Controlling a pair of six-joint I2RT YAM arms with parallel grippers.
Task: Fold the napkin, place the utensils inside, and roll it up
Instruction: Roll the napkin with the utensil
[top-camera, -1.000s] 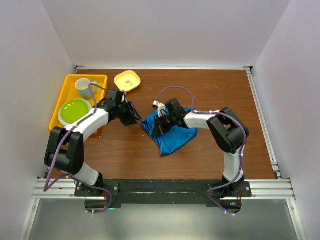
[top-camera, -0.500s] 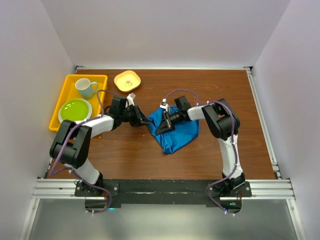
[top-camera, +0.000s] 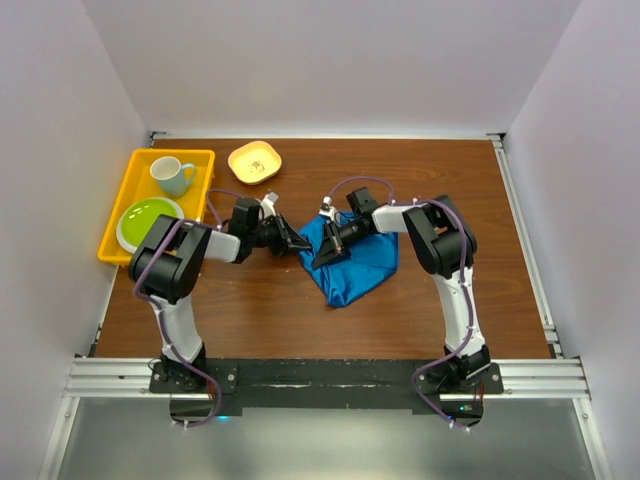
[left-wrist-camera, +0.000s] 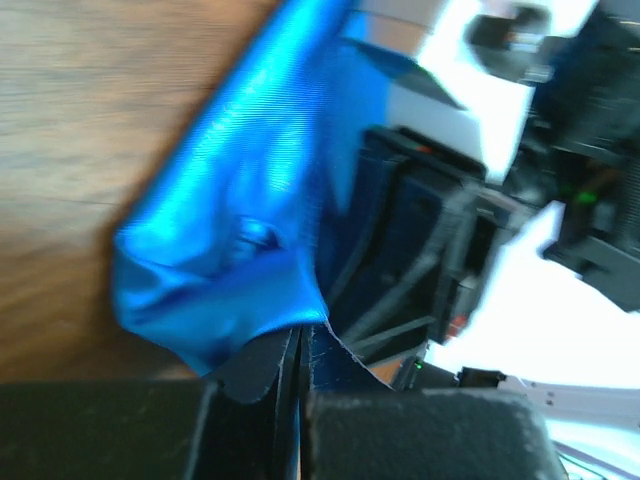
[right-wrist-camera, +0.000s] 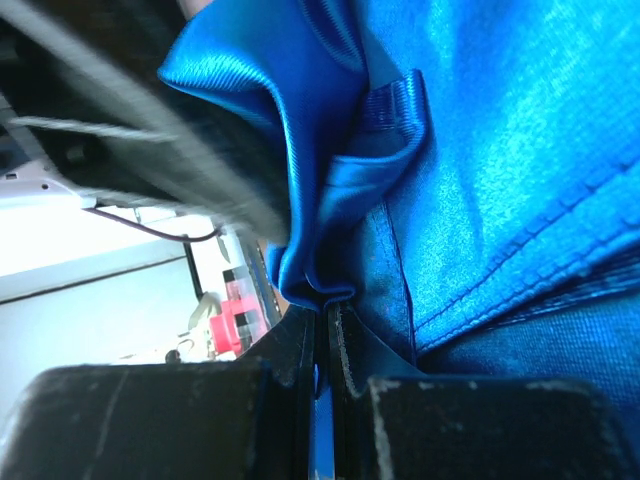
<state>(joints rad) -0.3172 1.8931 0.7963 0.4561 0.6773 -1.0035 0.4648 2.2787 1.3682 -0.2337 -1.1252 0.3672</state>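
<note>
left end effector (left-wrist-camera: 298, 350), right end effector (right-wrist-camera: 324, 316), each pinching napkin (top-camera: 365, 266)

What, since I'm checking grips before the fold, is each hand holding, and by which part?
Both hold the napkin: the left hand pinches its edge at the end nearest that arm; the right hand pinches a bunched fold close by.

Top view: napkin (top-camera: 355, 265) tip at 9 o'clock hidden under L gripper (top-camera: 297, 246) and R gripper (top-camera: 320, 258). L wrist: R gripper blurred at 3 o'clock. R wrist: napkin cut off at 3 o'clock; L gripper smeared at 10.
</note>
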